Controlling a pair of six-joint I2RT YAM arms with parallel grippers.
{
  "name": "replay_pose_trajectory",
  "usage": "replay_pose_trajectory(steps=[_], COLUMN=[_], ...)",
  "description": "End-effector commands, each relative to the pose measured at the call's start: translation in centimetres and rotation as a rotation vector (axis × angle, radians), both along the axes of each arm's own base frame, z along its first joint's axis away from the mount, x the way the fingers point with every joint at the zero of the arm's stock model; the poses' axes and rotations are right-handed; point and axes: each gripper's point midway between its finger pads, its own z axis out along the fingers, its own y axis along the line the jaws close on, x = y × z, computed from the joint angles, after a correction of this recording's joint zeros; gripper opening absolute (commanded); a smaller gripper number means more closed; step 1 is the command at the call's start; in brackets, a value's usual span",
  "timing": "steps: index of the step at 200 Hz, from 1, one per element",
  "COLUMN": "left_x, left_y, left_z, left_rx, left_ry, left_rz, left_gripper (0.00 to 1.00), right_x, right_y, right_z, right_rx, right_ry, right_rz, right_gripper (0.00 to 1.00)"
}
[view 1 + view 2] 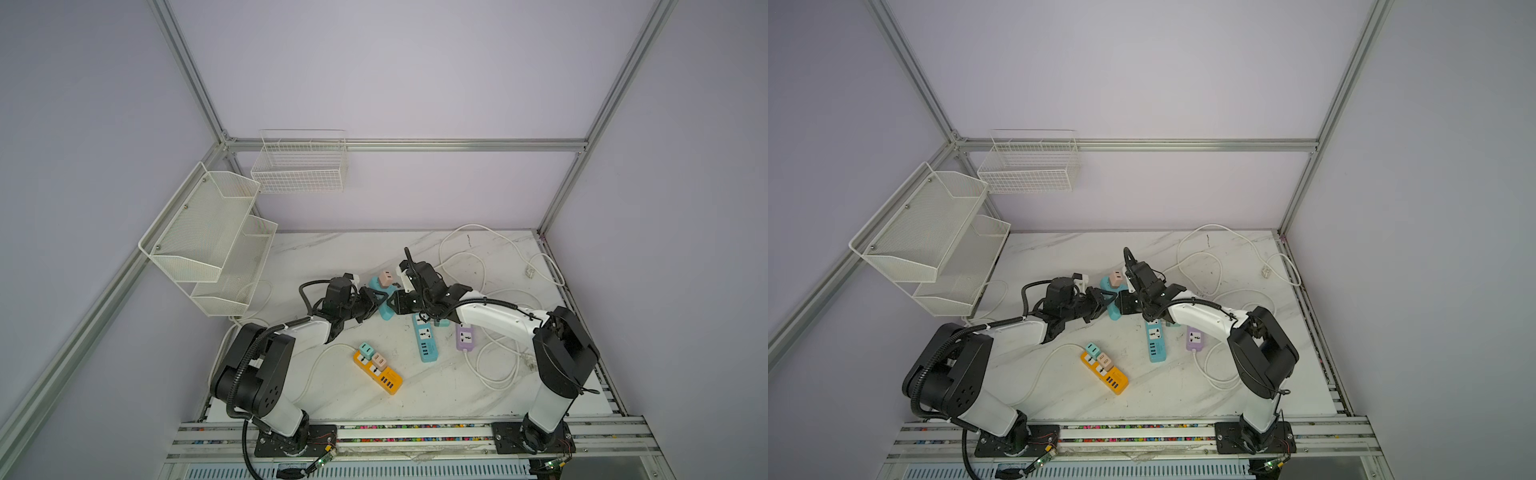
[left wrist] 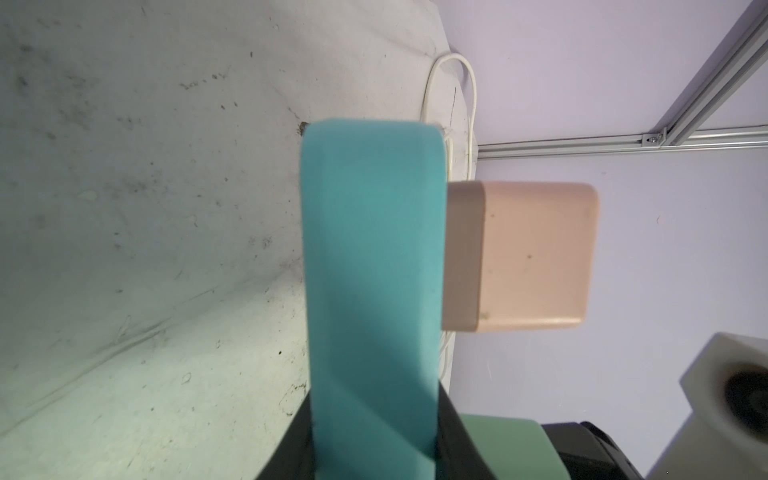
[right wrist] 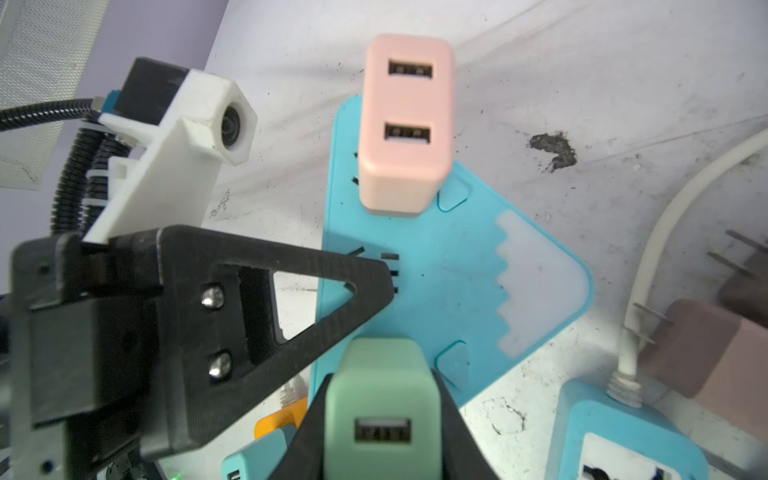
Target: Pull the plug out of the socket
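Since nothing on the worktop [image 3: 540, 83] anchors the teal socket strip [image 3: 436, 270] except the left gripper [image 1: 376, 303] clamped on its edge, a slip there would likely let the strip ride along with the pull and jolt the pink plug [image 3: 405, 124]. The right gripper [image 3: 382, 419] is closed on the green plug [image 3: 380, 374], mid-worktop. It's a small mint block with rounded corners and one USB port, and it looks seated in the strip.

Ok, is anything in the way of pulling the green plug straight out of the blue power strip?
Nothing visible is. The right gripper is shut on the green plug. The pink plug sits farther along the blue power strip, clear of it, and the left gripper grips the strip's edge to the side.
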Motion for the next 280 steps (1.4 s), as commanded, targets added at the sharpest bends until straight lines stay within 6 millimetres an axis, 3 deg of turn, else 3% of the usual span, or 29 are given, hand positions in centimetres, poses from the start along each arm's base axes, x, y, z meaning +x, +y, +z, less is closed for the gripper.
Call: replay_pose_trajectory(steps=[1,18,46,69,99,114,155,169,199,221,260,280], left_x=[0.2,0.2,0.3,0.4,0.3,0.2,0.4,0.4,0.3,0.3,0.4,0.4], left_y=[0.2,0.1,0.1,0.3,0.3,0.3,0.3,0.4,0.5,0.5,0.8,1.0], left_z=[1.5,1.6,1.6,1.4,1.4,1.4,1.4,1.3,1.2,1.2,1.3,1.2], left_rx=[-0.004,-0.006,-0.006,-0.001,-0.007,-0.007,-0.004,-0.002,0.001,0.0,-0.001,0.006], left_ry=[-0.062,-0.063,-0.068,-0.066,-0.065,-0.068,-0.068,-0.067,-0.066,-0.067,-0.067,-0.066], left_rz=[-0.004,-0.004,-0.002,0.006,0.003,0.004,0.007,0.01,0.012,0.012,0.021,0.028], left_gripper=[0.0,0.0,0.0,0.0,0.0,0.0,0.0,0.0,0.0,0.0,0.0,0.0], right_x=[1.3,1.5,0.2,-0.4,1.6,2.1,-0.3,-0.6,1.2,1.7,-0.5,-0.8], right_y=[-1.4,-1.6,0.7,1.2,-1.7,-2.3,1.2,1.5,-1.2,-1.8,1.5,1.7], right_z=[2.1,2.4,3.5,3.3,2.3,2.5,3.4,3.5,3.4,3.1,3.5,3.3], right_rx=[0.055,0.049,0.046,0.014,0.073,0.08,0.001,-0.023,0.035,0.067,-0.011,-0.035], right_ry=[-0.042,-0.052,-0.089,-0.102,-0.041,-0.046,-0.124,-0.135,-0.099,-0.078,-0.145,-0.15], right_rz=[-0.017,-0.035,0.011,0.035,-0.022,-0.048,0.023,0.041,-0.01,-0.029,0.043,0.062], right_gripper=[0.26,0.26,0.26,0.26,0.26,0.26,0.26,0.26,0.26,0.26,0.26,0.26])
